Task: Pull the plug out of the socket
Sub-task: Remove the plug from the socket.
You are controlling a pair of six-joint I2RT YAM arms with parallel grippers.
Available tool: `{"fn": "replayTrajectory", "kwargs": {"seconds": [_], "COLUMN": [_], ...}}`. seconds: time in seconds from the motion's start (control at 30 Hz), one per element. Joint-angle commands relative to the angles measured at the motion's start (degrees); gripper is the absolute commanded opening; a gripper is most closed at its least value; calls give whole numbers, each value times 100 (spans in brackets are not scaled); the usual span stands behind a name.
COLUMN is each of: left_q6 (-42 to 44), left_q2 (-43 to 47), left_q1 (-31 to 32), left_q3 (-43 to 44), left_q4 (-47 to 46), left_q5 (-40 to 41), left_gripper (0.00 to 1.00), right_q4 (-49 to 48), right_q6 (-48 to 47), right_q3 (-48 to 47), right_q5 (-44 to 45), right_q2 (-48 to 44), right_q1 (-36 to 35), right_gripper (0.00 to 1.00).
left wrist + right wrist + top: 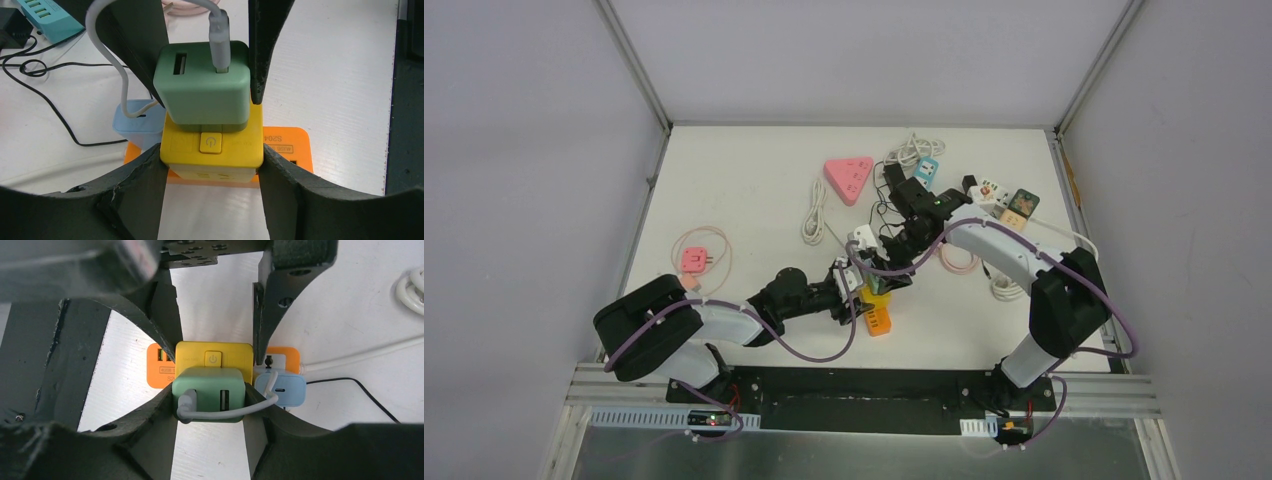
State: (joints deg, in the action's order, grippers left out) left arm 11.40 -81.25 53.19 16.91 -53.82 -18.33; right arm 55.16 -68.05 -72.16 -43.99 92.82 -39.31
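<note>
The left gripper [212, 167], jaws half-spread, pinches the glossy yellow square socket block [212, 150]. The right gripper [209, 402] clamps the smooth, round-cornered green USB charger [209, 390] seated on it, with a white cable [225, 412] attached.

There is one yellow socket [212, 150]. One green plug [202, 90] sits on it, with one white cable [218, 35] in the plug. One orange socket [295, 147] lies right against the yellow socket. One light blue plug [136, 122] stands just beside it. Farther from the yellow socket are one three-cornered pink socket [849, 178], one small pink block [693, 260] and one teal power strip [927, 171].
</note>
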Motion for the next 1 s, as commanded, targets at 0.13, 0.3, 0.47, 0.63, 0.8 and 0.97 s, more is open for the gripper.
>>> {"fn": "replayTrajectory", "kwargs": {"seconds": [0.13, 0.3, 0.47, 0.63, 0.8, 0.97], "left_q6": [227, 203, 196, 211, 214, 207], "left_q2": [-153, -196, -215, -190, -189, -196], "left_q1": [-15, -13, -16, -10, -11, -18], "left_q3": [84, 110, 105, 70, 59, 69], "left_q4": [214, 197, 206, 213, 206, 197], "left_q5": [53, 48, 49, 49, 40, 23], "left_gripper": [0, 0, 0, 0, 0, 0], "right_q4": [694, 674, 731, 939, 1410, 1287], "right_q6": [-154, -100, -153, -436, -988, -809], "right_q3": [10, -44, -80, -78, -131, -190], "right_q5": [-1053, -1167, -969, -866, -840, -1009], "right_q2": [92, 200, 234, 151, 179, 241], "right_q1": [-16, -445, -498, -124, 166, -141], "right_gripper": [0, 0, 0, 0, 0, 0]}}
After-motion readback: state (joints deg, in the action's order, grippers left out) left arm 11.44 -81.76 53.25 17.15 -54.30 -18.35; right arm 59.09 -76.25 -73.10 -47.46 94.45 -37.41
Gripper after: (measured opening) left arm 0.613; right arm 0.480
